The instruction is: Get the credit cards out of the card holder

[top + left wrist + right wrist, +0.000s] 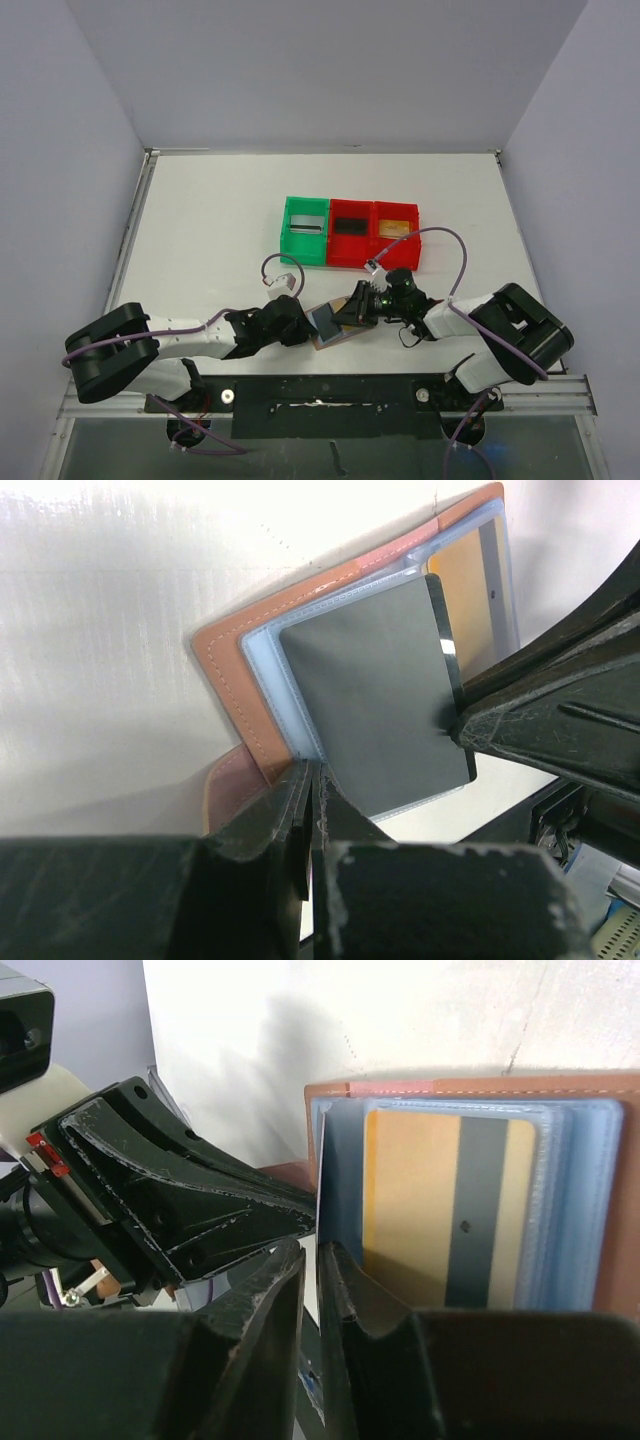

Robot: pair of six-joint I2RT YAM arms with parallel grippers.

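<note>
Two cards (440,1210) in card holder (225,655); left jaws clamp it, right jaws grey card (375,695)

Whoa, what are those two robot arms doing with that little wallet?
They are getting cards out of the open wallet. The left end effector is pinched shut on the wallet's near edge, holding it steady. The right end effector is pinching the edge of a grey card, which seems to stick partly out of its clear sleeve. A gold card sits tucked in another sleeve.
</note>
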